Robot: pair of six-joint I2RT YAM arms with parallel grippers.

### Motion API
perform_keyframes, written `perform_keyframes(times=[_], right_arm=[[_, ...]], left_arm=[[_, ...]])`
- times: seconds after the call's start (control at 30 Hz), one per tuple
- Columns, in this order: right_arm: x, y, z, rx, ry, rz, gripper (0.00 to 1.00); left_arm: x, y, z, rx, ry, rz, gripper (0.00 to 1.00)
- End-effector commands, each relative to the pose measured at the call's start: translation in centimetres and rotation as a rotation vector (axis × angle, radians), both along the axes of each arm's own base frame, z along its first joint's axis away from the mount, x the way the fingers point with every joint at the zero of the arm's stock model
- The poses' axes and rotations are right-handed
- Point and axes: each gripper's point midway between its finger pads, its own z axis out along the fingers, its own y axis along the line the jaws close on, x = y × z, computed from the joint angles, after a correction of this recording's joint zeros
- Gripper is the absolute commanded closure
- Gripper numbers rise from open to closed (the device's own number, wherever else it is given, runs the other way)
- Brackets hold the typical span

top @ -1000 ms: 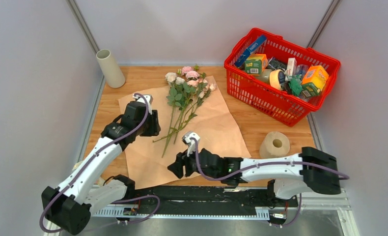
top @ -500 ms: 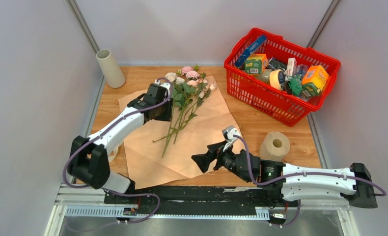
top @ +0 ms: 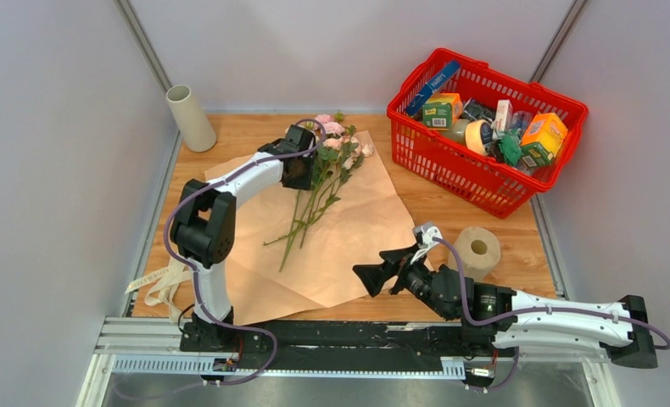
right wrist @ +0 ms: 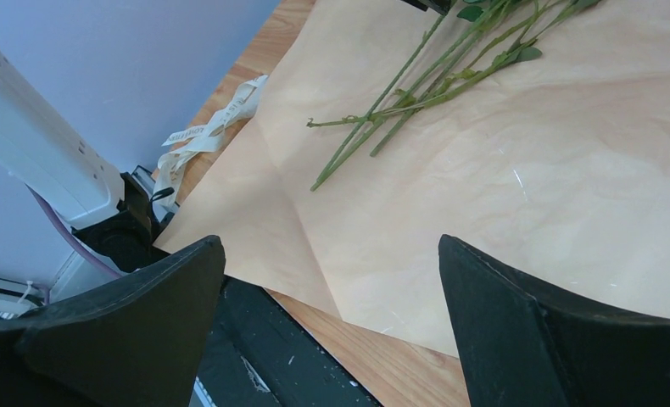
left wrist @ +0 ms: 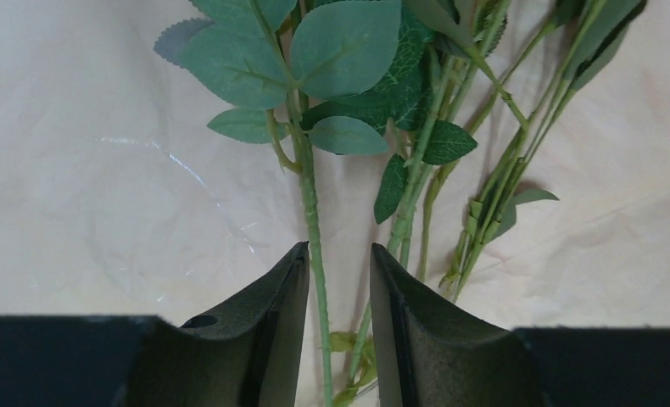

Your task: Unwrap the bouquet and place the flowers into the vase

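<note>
Locate the left gripper [left wrist: 338, 248] over the flowers [top: 330, 146], just below the leaves. Its jaws are partly closed and straddle one stem [left wrist: 308, 195]. A gap shows between that stem and the right-hand finger, so treat the stem as not clamped. The other stems lie just beside the gripper, outside the jaws.

The flowers lie flat on the unfolded paper [top: 348, 237]. Their blooms point toward the far edge of the worktop [top: 230, 131] and their stem ends toward the arm bases.

Find the right gripper [top: 374, 267] over the near edge of the paper. It is released, with its jaws spread wide and nothing between them, and it is well apart from the stems.

The vase [top: 190, 117] stands at the far left corner, well apart from the flowers. The ribbon [top: 158, 284] lies at the near left, beside the paper. The basket [top: 450, 170] sits at the far right, with the roll [top: 476, 250] near it.
</note>
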Motion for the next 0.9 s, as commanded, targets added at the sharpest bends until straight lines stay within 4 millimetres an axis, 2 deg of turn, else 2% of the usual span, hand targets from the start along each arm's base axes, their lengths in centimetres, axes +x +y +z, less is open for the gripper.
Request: perform_keyframes(times=[0.0,0.13,0.4,0.6,0.7,0.87], right_arm=[[0.1,-0.7,-0.9,0.013,0.028,-0.027,0.00],[0.3,-1.2,-0.8,0.010,0.020,-0.046,0.00],[0.5,-1.9,-0.3,0.005,0.010,-0.060,0.00],[0.7,-2.3,-0.4,0.011,0.009,-0.082,0.00],[0.7,-2.4,-0.6,0.013,0.012,-0.082,0.00],[0.9,-2.6,-1.1,0.002,0.012,-0.094,0.00]], left_arm=[[1.6,0.1,0.2,0.027,-0.047,0.028,0.60],[2.3,-0.5,-1.0,0.024,-0.029,0.023,0.60],[2.4,-0.2,-3.2,0.066,-0.006,0.048,0.63],[2.5,0.3,-3.7,0.090,-0.012,0.065,0.66],[2.5,0.3,-3.5,0.098,-0.018,0.060,0.82],[2.3,0.5,-1.4,0.081,-0.056,0.074,0.96]])
